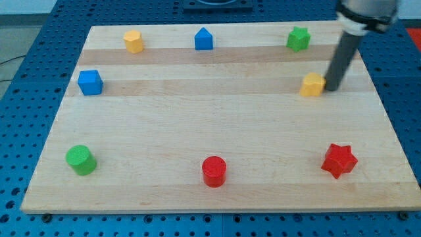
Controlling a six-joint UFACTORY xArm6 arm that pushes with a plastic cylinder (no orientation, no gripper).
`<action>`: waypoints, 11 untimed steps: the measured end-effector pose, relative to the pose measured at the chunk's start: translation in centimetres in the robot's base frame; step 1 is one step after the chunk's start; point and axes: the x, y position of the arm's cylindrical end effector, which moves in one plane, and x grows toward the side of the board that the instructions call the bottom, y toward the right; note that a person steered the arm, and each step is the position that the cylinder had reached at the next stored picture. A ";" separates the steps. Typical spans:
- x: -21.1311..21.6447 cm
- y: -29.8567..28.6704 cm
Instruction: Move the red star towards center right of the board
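The red star (pixel 339 160) lies near the view's bottom right of the wooden board (pixel 217 118). My tip (pixel 331 88) is at the right side of the board, well above the star toward the view's top. It stands right next to the right side of a yellow block (pixel 313 84); I cannot tell whether it touches it. The dark rod slants up to the arm at the view's top right.
A green star (pixel 298 39), a blue triangular block (pixel 204 39) and a yellow hexagon (pixel 133 41) line the top. A blue cube (pixel 90 82) is at the left. A green cylinder (pixel 81 160) and a red cylinder (pixel 214 171) sit along the bottom.
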 end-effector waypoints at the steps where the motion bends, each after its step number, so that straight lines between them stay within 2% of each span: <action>1: 1.4 -11.6; 2: 5.7 -10.7; 3: 15.0 -8.7; 4: 19.0 -5.4; 5: 19.2 -1.8; 6: 17.4 -1.6; 7: 17.4 1.5; 8: 17.5 2.3; 9: 15.4 2.5; 10: 15.1 4.5; 11: 16.3 5.0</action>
